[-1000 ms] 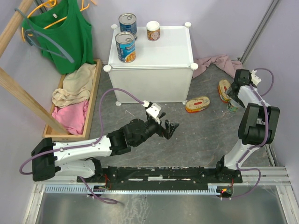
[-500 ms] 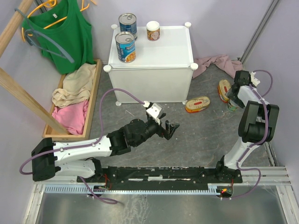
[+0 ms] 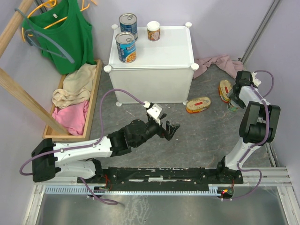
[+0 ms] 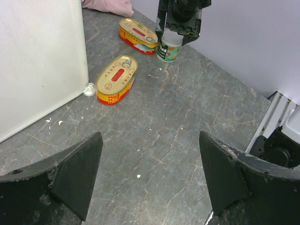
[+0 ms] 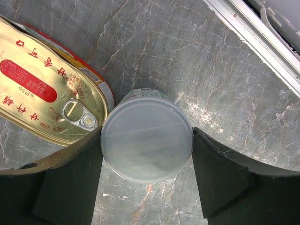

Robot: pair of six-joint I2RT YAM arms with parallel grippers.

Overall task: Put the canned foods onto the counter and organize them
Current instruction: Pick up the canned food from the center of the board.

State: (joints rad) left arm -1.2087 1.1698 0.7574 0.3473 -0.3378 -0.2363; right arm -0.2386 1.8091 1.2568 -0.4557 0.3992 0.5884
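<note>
Though wide, right claw flush against both sides of white-topped can.

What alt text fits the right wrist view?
A small round white-lidded can stands centred between the two dark fingers of the right gripper, which sit close against its sides; contact is unclear. A gold oval tin with a red label and pull tab lies beside it, upper left, on a grey marbled surface.

Grey tabletop bears cabinet; tray; cloth; two oval tins; small can.
</note>
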